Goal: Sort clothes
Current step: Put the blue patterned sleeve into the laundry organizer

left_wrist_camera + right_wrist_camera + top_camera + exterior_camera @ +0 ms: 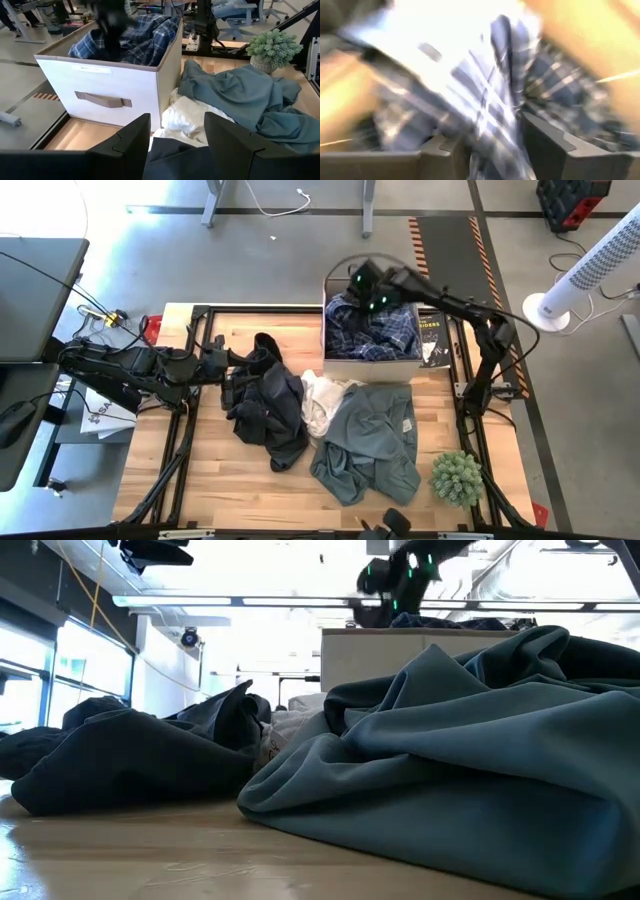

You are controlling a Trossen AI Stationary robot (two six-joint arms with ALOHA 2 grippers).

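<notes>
The blue-and-white plaid shirt [375,330] lies in the white fabric box [372,365] at the far right. The black garment [265,405], the white one [320,402] and the dark grey-green one [372,442] lie crumpled on the wooden table. My left gripper [177,137] is open, high above the black garment's left end [232,372]. My right gripper [365,285] is above the box's far left corner. Its fingers stand apart, with plaid cloth [497,100] in front of them. My left gripper comes level from the table's left, its fingers well above the black garment [175,161], which rests on the table. The fingers do not touch it. My right gripper points down at the plaid shirt [497,100]. The view is blurred, and I cannot tell whether it touches the cloth.
A small spiky green plant [457,477] stands at the table's near right corner. A dark book [433,335] lies to the right of the box. The box has a strap handle [102,100] on its left wall. Bare wood shows at the near left [210,480].
</notes>
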